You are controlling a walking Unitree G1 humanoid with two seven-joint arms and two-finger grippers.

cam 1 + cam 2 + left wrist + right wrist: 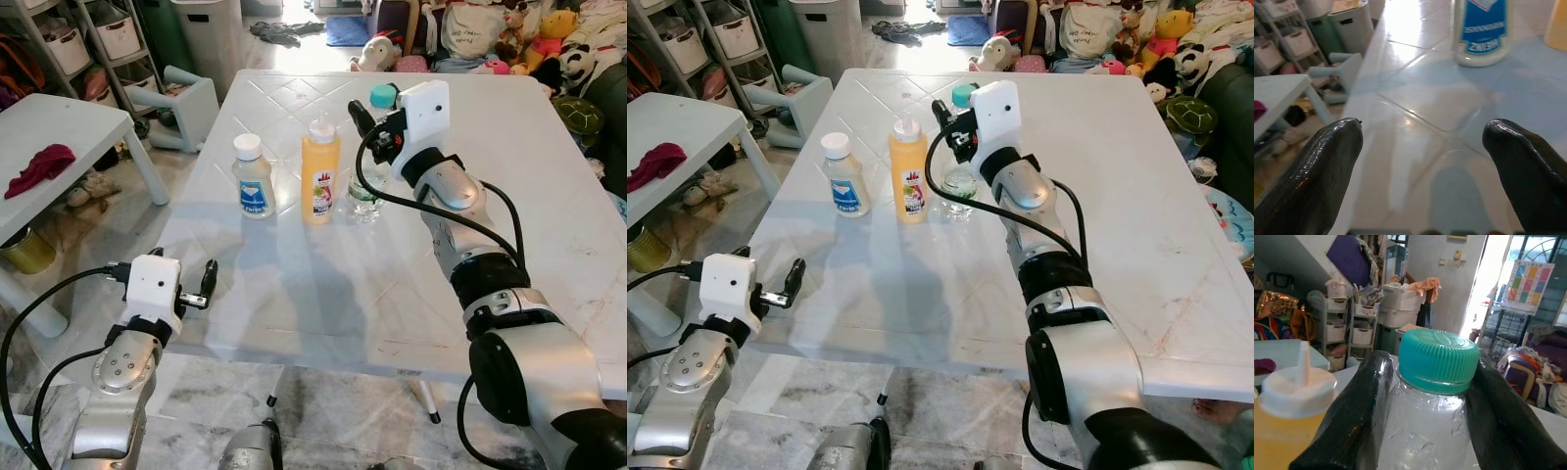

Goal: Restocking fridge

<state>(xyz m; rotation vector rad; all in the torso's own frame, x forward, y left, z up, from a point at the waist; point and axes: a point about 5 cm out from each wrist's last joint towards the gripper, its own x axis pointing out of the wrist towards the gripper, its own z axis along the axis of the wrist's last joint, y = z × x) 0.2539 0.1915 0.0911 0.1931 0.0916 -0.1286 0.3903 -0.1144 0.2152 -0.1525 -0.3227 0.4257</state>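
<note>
Right tool (1425, 396) clamped on clear bottle (1425, 431), teal cap; left tool (1422, 161) fingers apart

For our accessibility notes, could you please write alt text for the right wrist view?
The right hand has its two black fingers on either side of a clear plastic bottle, just below its teal screw cap. Beside it stands a yellow squeeze bottle with a white nozzle cap, against a cluttered room.

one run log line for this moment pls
task: restocking fridge | right gripper: jaws around water bottle neck on white table | left gripper: open at table edge | untouched: mustard bottle, mayonnaise bottle
</note>
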